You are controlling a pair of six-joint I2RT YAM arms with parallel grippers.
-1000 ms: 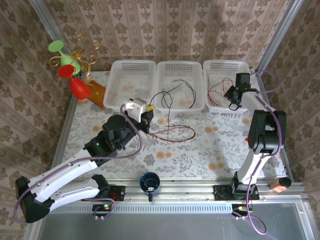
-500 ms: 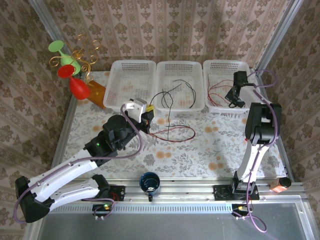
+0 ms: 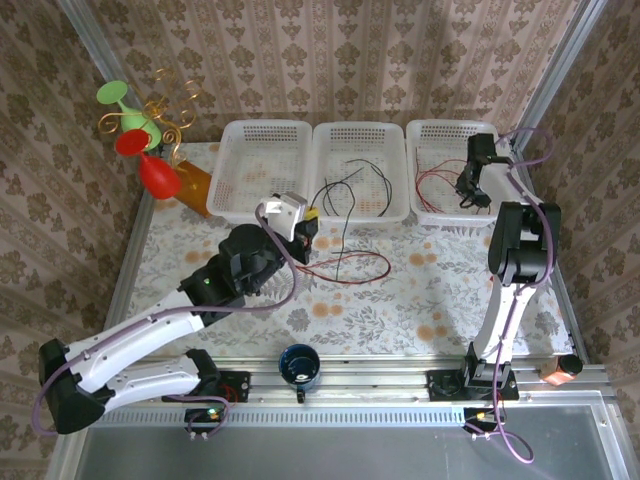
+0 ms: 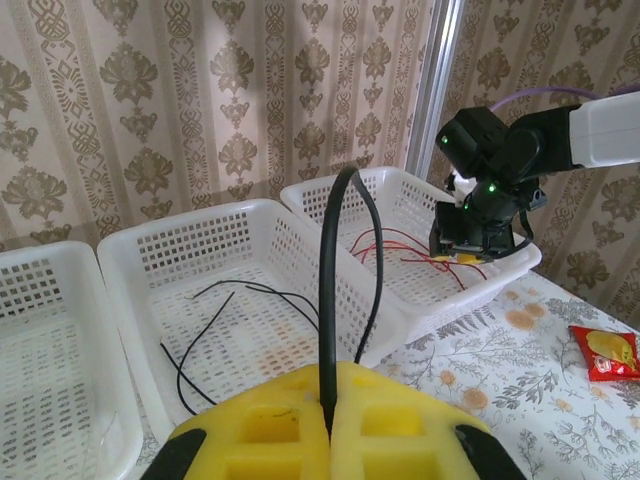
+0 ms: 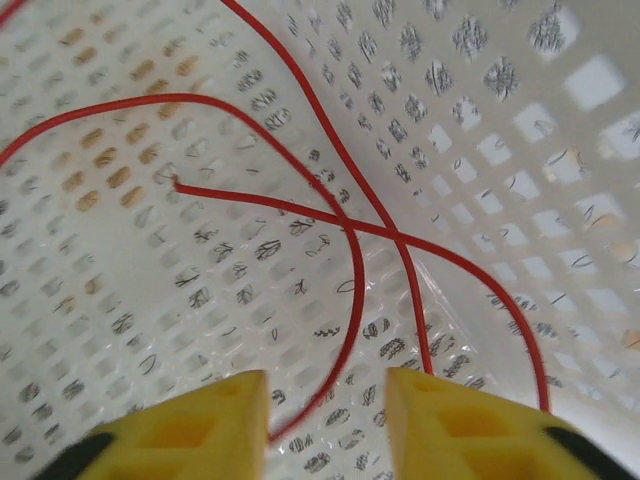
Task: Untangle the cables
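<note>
Currently the left hand (image 4: 328, 420) is clenched on a black cable (image 4: 325, 300). In its wrist view the two yellow fingers (image 4: 400, 420) are pressed together with the wire pinched in the seam between them. The cable rises straight up, arches over, and drops toward the front rim of the middle basket (image 3: 358, 127). Seen from above, this hand hovers over the flowered counter (image 3: 400, 300), just in front of the gap between the left basket (image 3: 262, 125) and the middle one.

More black cables (image 3: 350, 185) lie loosely on the floor of the middle basket, and one strand trails over its front wall onto the counter. There it meets a long red cable loop (image 3: 350, 270) lying flat just beside the left hand.

The right hand (image 5: 328, 420) is released, its yellow fingers spread apart with nothing between them. It is held low inside the right basket (image 3: 440, 125), pointing down at the perforated floor. Red cables (image 5: 345, 222) curve and cross one another there, directly beneath the gap between the fingers.

A dark mug (image 3: 298, 364) stands at the near edge between the arm bases. A red snack packet (image 4: 603, 350) lies on the counter in front of the right basket.
</note>
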